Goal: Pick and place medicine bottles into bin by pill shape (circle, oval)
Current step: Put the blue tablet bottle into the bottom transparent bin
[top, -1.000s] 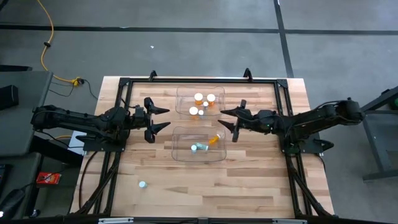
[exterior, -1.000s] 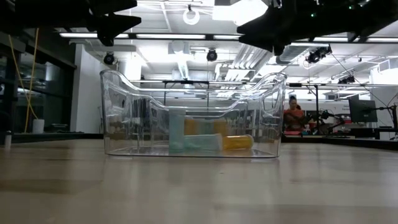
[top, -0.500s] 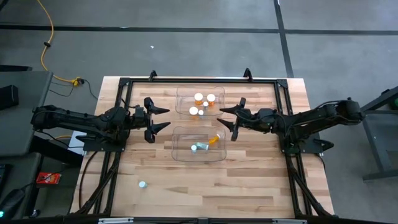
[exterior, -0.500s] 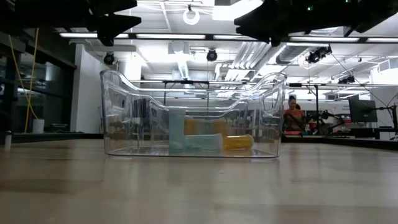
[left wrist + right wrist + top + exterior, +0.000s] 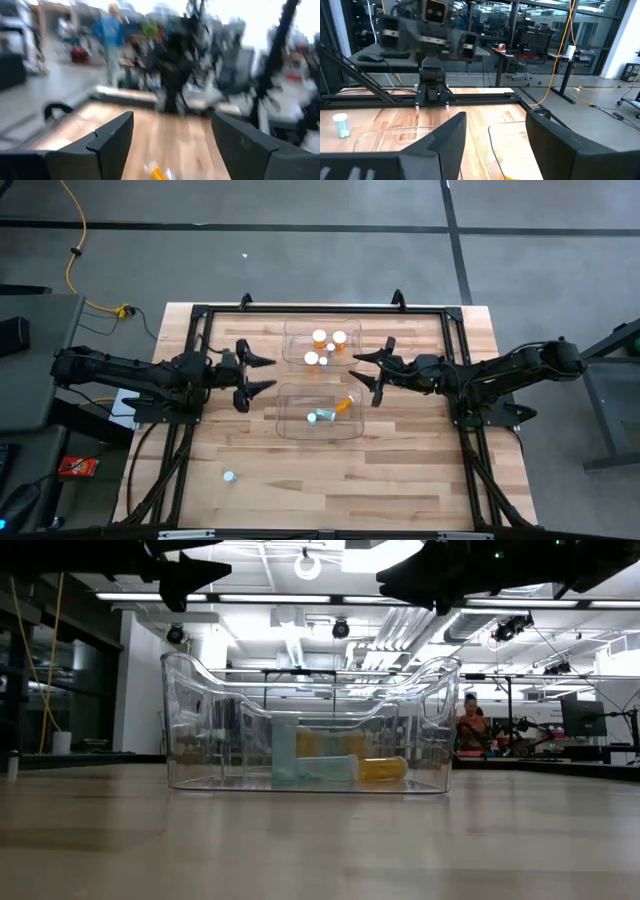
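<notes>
On the wooden bench (image 5: 400,470), near its front left corner, one small pale teal medicine bottle (image 5: 229,477) stands alone, well apart from both bins. The left hand (image 5: 256,374) hovers left of the bins, its fingers spread wide and holding nothing. In the middle sit two clear plastic bins. The far clear bin (image 5: 293,330) holds five upright bottles, white caps showing (three of them orange-bodied) (image 5: 319,337). The near clear bin (image 5: 285,425) holds a translucent orange bottle lying on its side (image 5: 345,404) and beside it a pale teal bottle lying down (image 5: 322,416) with a whitish one just next to it. The right hand (image 5: 367,375) hovers just right of the bins, between the two, fingers wide apart and empty.
</notes>
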Controlling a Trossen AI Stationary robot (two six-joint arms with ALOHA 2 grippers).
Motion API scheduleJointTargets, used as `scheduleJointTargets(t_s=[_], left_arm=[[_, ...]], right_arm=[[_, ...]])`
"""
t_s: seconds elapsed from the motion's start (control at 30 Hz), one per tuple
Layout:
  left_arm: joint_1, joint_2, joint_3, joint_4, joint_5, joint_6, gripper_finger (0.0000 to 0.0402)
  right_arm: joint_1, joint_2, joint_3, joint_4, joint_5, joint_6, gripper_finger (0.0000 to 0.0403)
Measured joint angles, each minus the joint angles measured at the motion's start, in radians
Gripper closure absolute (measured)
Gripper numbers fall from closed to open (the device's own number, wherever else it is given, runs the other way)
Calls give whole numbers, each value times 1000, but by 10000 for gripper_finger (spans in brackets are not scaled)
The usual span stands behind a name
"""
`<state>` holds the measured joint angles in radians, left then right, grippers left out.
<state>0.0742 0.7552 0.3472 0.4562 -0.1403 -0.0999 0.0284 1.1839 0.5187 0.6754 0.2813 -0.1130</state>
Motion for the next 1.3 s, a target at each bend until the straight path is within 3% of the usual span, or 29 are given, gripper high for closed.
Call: scheduleJointTargets(t_s=[0.13, 0.33, 0.7, 0.9, 1.3], left_arm=[[-104, 63, 115, -255, -5, -6, 145], [-347, 203, 289, -611, -81, -64, 145], [-727, 397, 494, -797, -274, -176, 145], [-838, 448, 539, -1006, -407, -369, 145], [-934, 581, 540, -1086, -390, -527, 145]], right_arm=[[0, 0, 0, -6, 0, 0, 205], [-2, 0, 0, -7, 0, 0, 205], [-2, 0, 0, -29, 0, 8, 205], [-2, 0, 0, -41, 0, 8, 205], [-2, 0, -1, -46, 0, 8, 205]])
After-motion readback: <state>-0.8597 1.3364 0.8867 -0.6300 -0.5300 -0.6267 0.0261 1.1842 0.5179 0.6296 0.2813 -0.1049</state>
